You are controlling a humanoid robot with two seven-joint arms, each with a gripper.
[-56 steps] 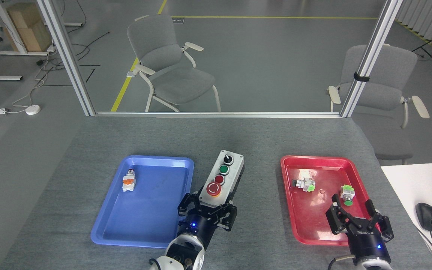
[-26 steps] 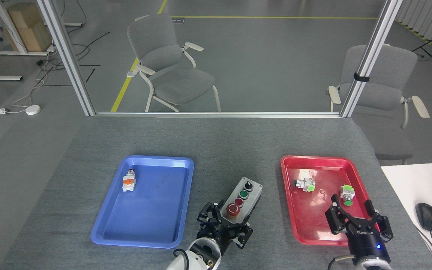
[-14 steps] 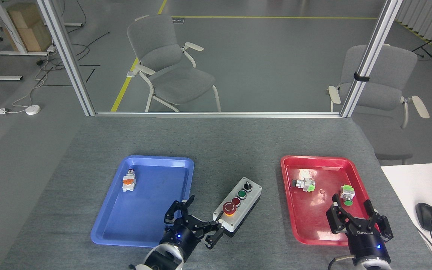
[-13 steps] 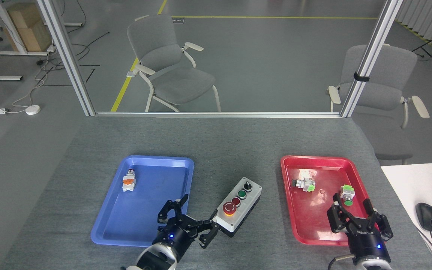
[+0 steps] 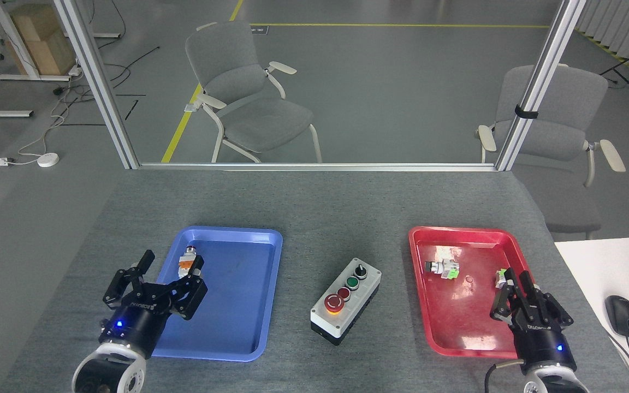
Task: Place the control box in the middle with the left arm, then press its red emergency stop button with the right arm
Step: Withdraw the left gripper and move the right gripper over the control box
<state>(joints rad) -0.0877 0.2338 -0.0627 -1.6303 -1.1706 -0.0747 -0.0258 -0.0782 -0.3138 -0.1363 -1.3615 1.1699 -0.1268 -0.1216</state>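
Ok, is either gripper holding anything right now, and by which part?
Nothing is held. The left gripper is open over the blue tray's left edge; the right gripper looks empty over the red tray. The control box stands free between them.

Even, bright overhead light; focus is sharp throughout. A pale sheen (mild glare) marks the red tray (image 5: 459, 305) toward 3 o'clock. Soft shadows pool beneath the control box (image 5: 346, 302) on the worktop (image 5: 314, 202).

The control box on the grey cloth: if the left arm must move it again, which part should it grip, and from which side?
Probably across the two long sides of the control box, at its near end, coming from the front-left. The top carries controls, including the red emergency stop button, so the plain side walls look safer.
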